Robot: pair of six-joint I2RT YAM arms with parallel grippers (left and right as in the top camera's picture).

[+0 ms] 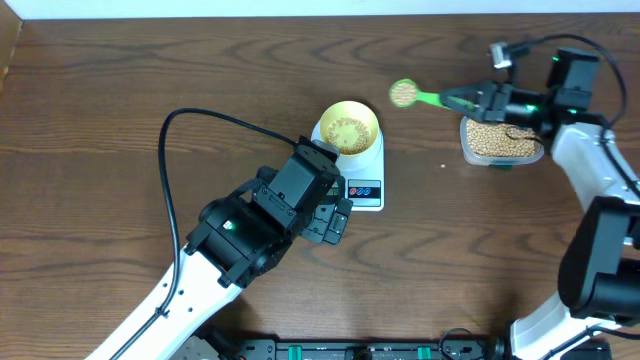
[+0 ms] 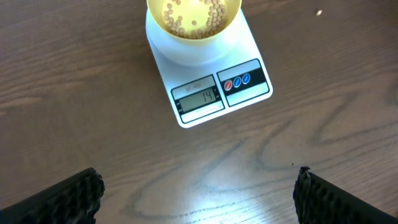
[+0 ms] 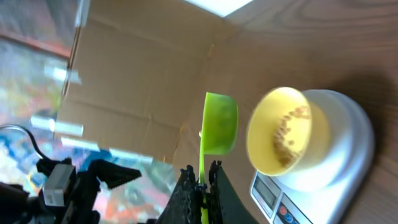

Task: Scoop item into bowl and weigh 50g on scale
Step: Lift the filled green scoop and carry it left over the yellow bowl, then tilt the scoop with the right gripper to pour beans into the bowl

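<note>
Right hand [image 1: 478,100] grips the green scoop [image 1: 405,93] extended ahead of it; left hand [image 2: 198,180] open, fingers [image 2: 68,199] cropped by frame edge.

Bowl [image 2: 231,17] cut by top edge, left wrist.

Bright, even light from above in the overhead view; shadows on the worktop [image 1: 90,150] are faint and soft; in the left wrist view a pale sheen lies on the near wood, and the scale [image 2: 205,70] display reads sharp; the right wrist view is tilted, the scoop [image 3: 219,124] slightly soft, the left background blurred, a white patch blown out at the top.
</note>
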